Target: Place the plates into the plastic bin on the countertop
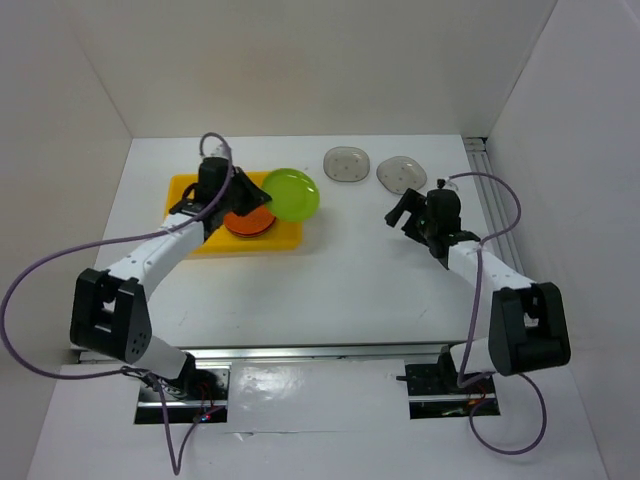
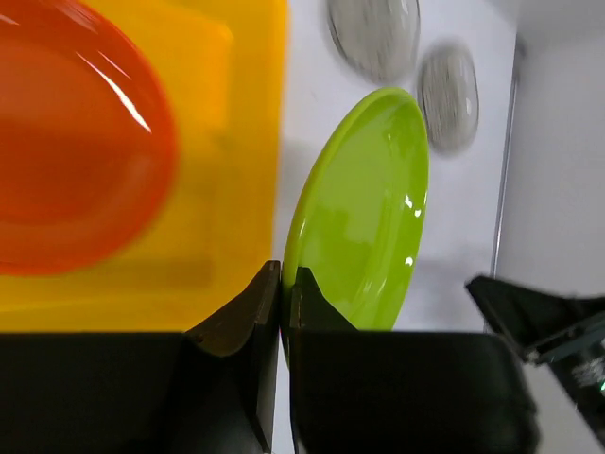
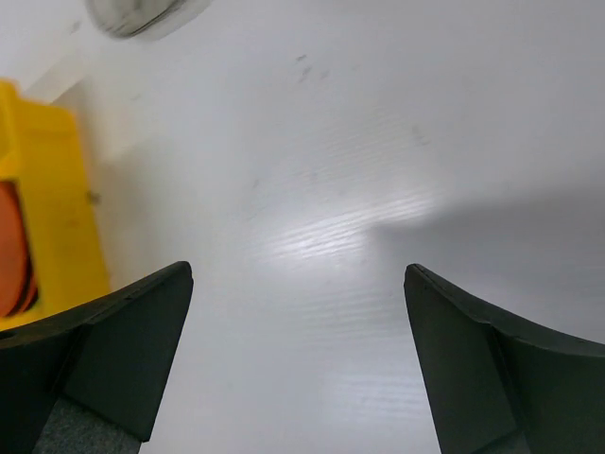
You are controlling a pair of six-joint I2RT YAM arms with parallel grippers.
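Left gripper [image 2: 284, 284]: jaws pinched narrow on the near rim of a lime green plate [image 2: 364, 218].
Lime green plate: held over the far right corner of the yellow bin [image 1: 185, 187], part of it reaching out past the rim above the countertop [image 1: 340, 270]. I can't tell whether it touches the bin.
Orange-red plates [image 1: 250, 222]: stacked inside the bin, just beside the green one.
Grey plates: two rounded-square ones, [image 1: 347, 163] and [image 1: 401, 173], side by side on the countertop near the far wall, well apart from the bin.
Right gripper [image 3: 298, 274]: fingers spread wide with nothing between them, hanging over bare countertop, nearer to the grey plates than to the bin.
In the way: the left arm lies across the bin's middle.
Hard to see: the arm covers part of the orange stack from above, so I can't count it. The grey plates are blurred in the left wrist view, and the fingers hide the green plate's gripped edge.
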